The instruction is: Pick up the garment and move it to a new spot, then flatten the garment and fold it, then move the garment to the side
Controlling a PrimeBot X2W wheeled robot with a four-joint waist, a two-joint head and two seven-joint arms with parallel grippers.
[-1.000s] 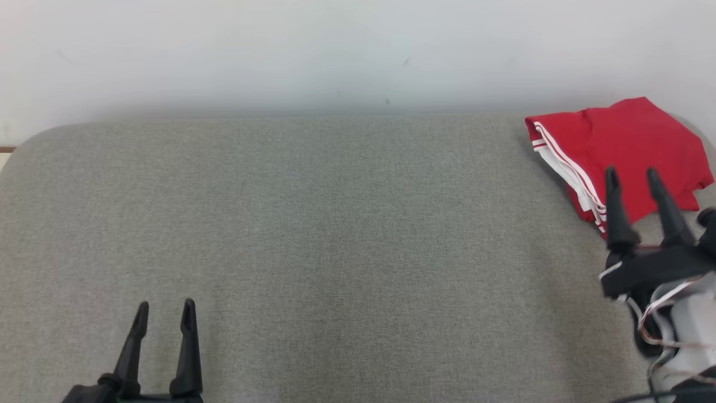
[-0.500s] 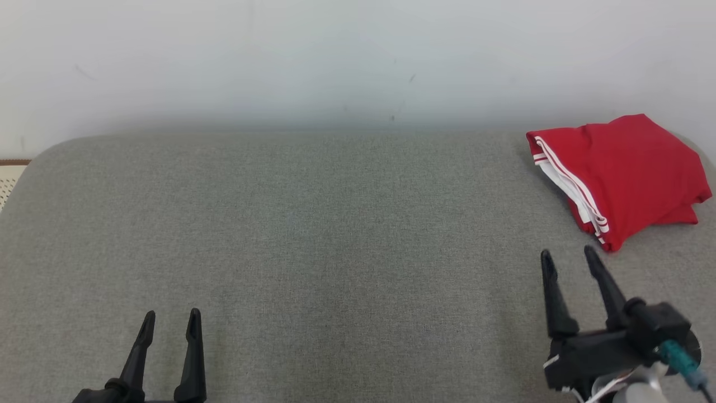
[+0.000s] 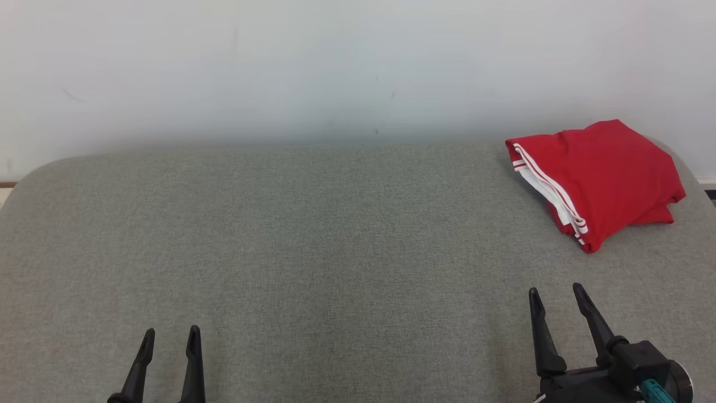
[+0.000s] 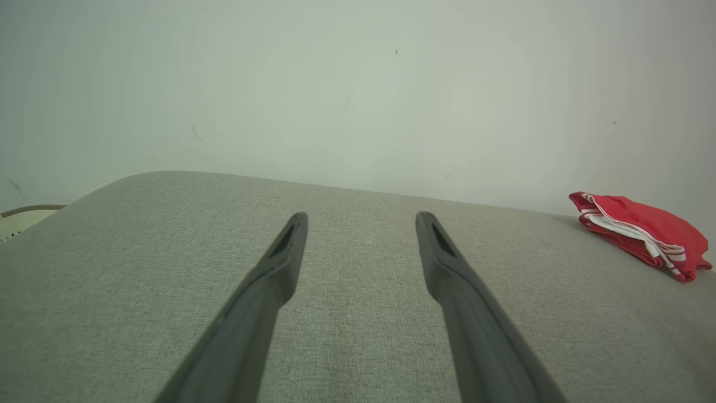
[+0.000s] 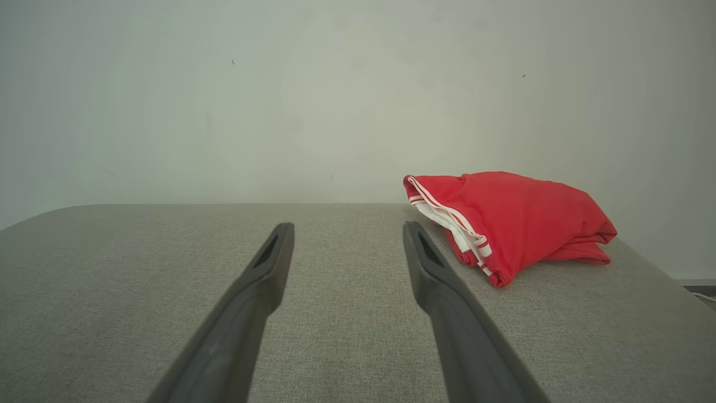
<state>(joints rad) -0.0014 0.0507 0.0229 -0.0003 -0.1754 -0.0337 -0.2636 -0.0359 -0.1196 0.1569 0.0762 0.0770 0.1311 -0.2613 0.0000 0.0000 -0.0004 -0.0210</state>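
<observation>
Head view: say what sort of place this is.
Likely an indoor folding station: a grey fabric-covered surface against a bare white wall, with a folded red garment at its far right.

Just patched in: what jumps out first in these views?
The folded red garment with white stripes stands out, lying at the far right corner of the grey surface. The left gripper and right gripper are low at the near side, both open and empty, apart from it.

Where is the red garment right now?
In the head view the folded red garment lies at the far right corner of the grey cushion, near the wall. It is beyond the open right hand, not touching it.
</observation>
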